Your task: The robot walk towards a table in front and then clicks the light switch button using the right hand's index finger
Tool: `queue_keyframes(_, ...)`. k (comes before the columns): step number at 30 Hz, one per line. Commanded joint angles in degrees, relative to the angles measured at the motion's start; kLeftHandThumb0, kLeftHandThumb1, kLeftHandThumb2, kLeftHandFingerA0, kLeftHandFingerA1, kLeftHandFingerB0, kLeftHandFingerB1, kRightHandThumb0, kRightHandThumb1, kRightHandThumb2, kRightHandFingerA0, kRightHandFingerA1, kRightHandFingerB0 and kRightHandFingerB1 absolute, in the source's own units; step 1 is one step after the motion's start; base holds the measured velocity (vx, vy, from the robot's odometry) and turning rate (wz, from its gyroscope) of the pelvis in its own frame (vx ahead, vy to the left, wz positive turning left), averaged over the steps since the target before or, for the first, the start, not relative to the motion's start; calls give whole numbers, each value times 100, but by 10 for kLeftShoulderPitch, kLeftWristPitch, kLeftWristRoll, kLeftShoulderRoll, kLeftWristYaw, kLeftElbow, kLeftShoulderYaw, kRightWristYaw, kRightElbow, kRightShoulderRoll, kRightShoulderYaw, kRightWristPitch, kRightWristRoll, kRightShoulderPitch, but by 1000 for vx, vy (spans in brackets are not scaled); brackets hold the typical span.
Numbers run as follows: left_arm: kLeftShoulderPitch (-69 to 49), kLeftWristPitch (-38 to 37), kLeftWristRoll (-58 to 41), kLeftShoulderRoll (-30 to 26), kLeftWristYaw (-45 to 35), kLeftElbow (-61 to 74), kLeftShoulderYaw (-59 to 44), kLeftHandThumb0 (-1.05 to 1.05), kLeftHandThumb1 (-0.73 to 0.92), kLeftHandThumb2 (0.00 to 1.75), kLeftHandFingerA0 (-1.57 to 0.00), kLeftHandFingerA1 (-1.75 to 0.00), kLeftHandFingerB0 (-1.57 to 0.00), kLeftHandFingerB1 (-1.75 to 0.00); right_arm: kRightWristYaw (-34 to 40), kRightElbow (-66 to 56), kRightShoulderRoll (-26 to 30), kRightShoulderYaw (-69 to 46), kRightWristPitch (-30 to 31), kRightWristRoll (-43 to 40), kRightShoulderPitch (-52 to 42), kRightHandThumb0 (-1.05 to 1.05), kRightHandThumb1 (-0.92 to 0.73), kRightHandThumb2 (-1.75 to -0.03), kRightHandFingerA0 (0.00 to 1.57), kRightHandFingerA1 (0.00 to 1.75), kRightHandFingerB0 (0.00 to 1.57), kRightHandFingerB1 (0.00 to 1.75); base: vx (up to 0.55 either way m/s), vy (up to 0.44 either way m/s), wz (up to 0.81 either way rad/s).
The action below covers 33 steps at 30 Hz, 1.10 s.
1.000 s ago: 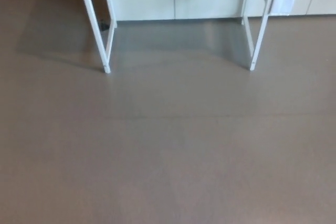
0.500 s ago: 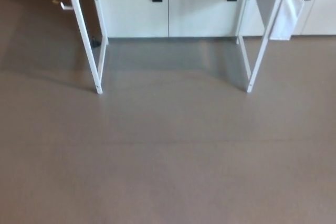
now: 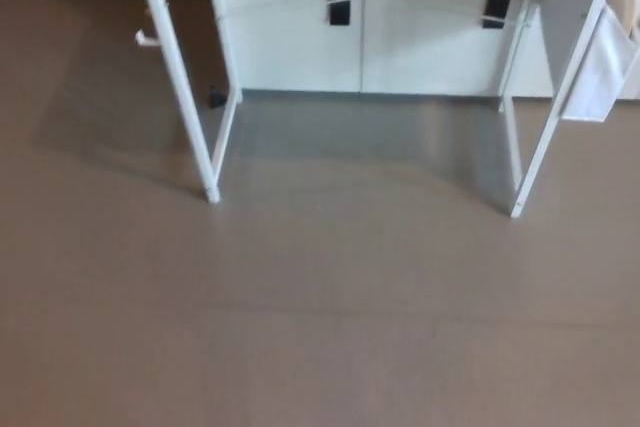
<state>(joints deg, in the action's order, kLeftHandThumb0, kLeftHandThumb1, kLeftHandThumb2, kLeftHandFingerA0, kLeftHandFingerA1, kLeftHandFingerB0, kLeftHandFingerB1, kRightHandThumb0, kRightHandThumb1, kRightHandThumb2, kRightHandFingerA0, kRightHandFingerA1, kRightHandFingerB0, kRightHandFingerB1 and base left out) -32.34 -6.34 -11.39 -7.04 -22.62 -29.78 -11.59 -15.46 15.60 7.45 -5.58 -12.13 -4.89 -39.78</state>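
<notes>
Neither hand is in view, so their state cannot be told, and the light switch is hidden above the frame: only the table's white legs (image 3: 185,87) stand far ahead across bare floor (image 3: 320,327), before white cabinets (image 3: 400,37), suggesting the approach is unfinished.

white table legs (image 3: 183,77), brown floor (image 3: 320,327)

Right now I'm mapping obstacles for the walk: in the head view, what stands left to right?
Small white hook on the table's left side → front left table leg → left black cabinet handle → right black cabinet handle → front right table leg → hanging white cloth.
</notes>
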Motion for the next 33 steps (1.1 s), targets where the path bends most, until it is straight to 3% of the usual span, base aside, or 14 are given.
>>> queue_keyframes(1, 6, -21, 6, -13, -4, -1, 0, -80, 67, 78, -38, -118, -20, -87, -1, 6, 3, 0, -17, 1, 4, -32, -30, -50, 95, 50, 83, 47, 465, 149, -19)
queue_keyframes(9, 1, -18, 6, -16, -3, 6, 4, -80, 66, 81, -37, -119, -20, -89, 6, -36, 4, 10, -5, 13, -17, -37, -31, -50, 95, 50, 83, 46, 388, 137, -16)
queue_keyframes(12, 2, -14, 9, -18, 1, 10, 6, -81, 67, 80, -40, -118, -21, -88, 8, 22, 6, 7, -42, 19, 7, -38, -31, -50, 97, 50, 85, 46, 304, -7, 16)
queue_keyframes(22, 7, -12, 7, -23, 1, 4, 9, -76, 62, 83, -44, -123, -24, -96, 6, 17, 10, 12, -37, 17, 6, -38, -32, -51, 94, 49, 82, 46, 441, -201, 31)
queue_keyframes(33, 16, -20, 14, -30, 1, -8, 14, -80, 62, 81, -44, -122, -23, -95, 17, 8, 7, 19, -33, 25, 3, -37, -33, -51, 94, 49, 82, 46, 339, 123, -22)
